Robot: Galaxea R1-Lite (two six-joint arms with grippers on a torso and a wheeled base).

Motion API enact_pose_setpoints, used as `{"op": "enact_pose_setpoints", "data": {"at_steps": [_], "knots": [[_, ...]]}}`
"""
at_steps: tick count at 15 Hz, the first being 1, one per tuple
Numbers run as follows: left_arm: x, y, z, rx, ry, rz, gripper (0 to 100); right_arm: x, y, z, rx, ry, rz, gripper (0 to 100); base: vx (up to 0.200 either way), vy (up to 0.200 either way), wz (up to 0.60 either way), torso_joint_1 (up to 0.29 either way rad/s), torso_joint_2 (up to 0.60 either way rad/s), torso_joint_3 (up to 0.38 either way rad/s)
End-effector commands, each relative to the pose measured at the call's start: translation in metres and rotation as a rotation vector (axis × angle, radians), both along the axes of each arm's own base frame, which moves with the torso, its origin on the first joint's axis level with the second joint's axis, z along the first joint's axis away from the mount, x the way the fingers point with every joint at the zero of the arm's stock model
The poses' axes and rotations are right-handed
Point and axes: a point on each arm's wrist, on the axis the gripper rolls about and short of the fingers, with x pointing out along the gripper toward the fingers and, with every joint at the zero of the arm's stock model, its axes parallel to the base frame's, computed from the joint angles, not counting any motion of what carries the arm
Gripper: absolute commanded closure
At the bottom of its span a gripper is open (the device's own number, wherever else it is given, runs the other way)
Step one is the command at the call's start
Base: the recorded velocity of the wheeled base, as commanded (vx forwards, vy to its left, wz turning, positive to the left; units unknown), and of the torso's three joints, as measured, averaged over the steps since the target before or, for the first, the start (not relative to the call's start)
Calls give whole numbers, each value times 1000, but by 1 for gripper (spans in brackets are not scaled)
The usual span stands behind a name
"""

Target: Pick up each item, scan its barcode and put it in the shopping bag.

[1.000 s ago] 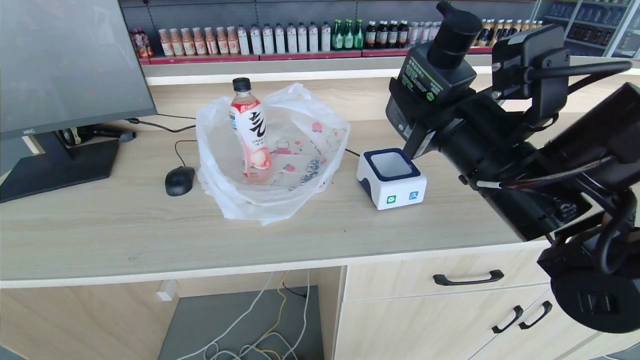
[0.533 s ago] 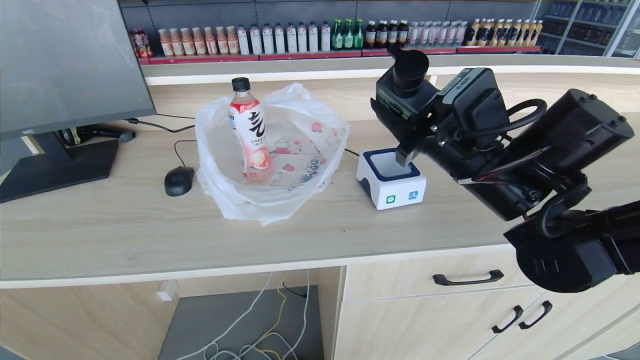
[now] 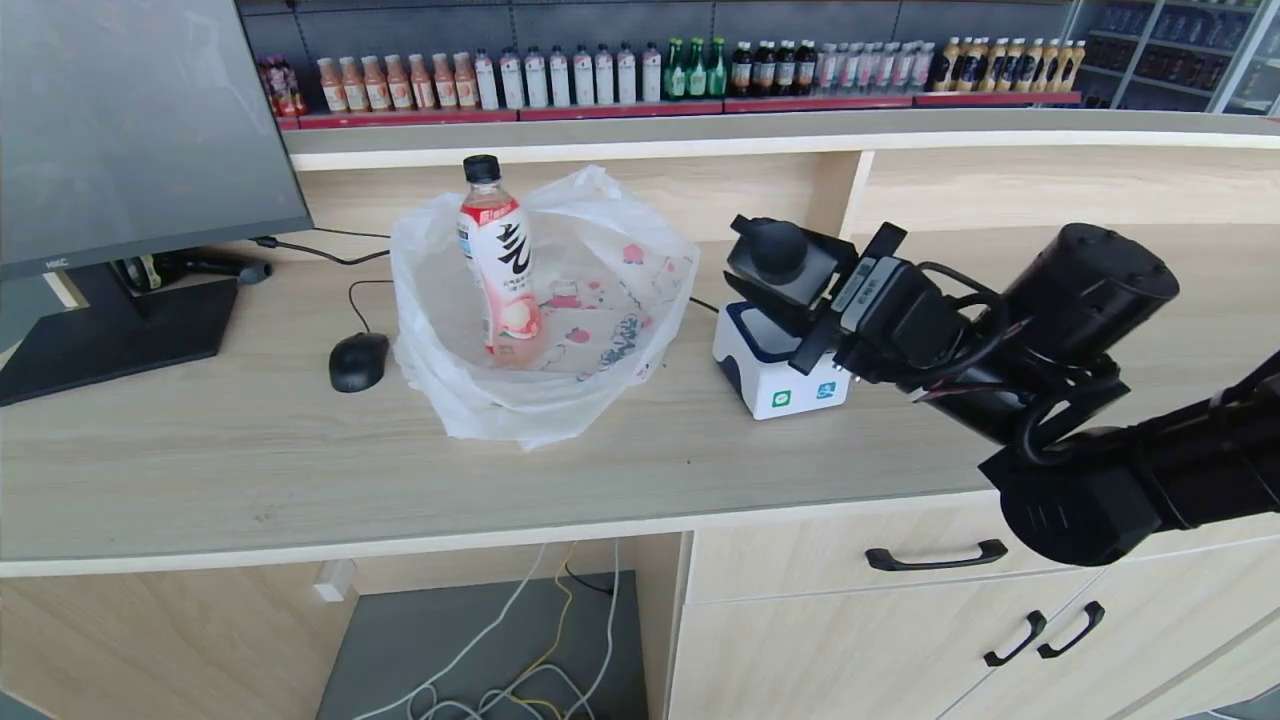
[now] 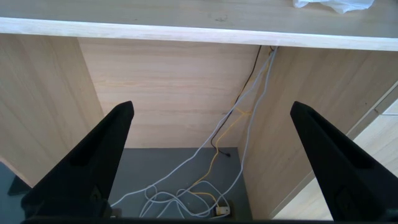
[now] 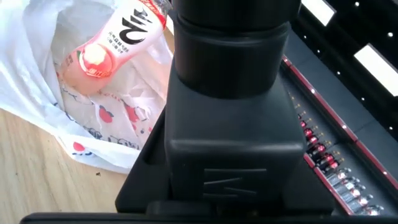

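Over the last second the right end effector (image 3: 822,300) has come down from high above the counter (image 3: 250,450). Clamped on a dark capped container (image 3: 785,262), it now holds that item just over the window of the white scanner (image 3: 780,385). We judge the scan step is in hand, with bagging still to come; whether the barcode faces the window we cannot tell. The shopping bag (image 3: 640,290) stands open just left of the scanner, a pink bottle (image 3: 500,270) upright inside, unmoved. The left end effector (image 4: 208,155) is held higher than the counter top, fingers spread wide, empty. The bottle's label carries bold black characters and the scanner's front has a green and a blue icon; we read nothing off them.
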Motion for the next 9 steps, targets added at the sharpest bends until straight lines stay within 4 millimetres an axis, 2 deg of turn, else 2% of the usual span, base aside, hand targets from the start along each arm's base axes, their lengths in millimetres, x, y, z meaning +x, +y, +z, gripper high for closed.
{"op": "enact_pose_setpoints", "data": {"at_steps": [1, 3, 5, 7, 9], "knots": [[0, 0, 0, 0, 0, -1, 0, 6, -1, -9, -24, 8, -2, 100, 0, 0, 0, 0, 0, 0], [0, 0, 0, 0, 0, 1, 0, 9, 0, -13, -35, 7, -3, 100, 0, 0, 0, 0, 0, 0], [0, 0, 0, 0, 0, 1, 0, 17, -10, -19, -69, -3, -13, 100, 0, 0, 0, 0, 0, 0], [0, 0, 0, 0, 0, -1, 0, 23, -22, -15, -69, -23, -44, 100, 0, 0, 0, 0, 0, 0], [0, 0, 0, 0, 0, -1, 0, 29, -29, -19, -80, -18, -50, 100, 0, 0, 0, 0, 0, 0]]}}
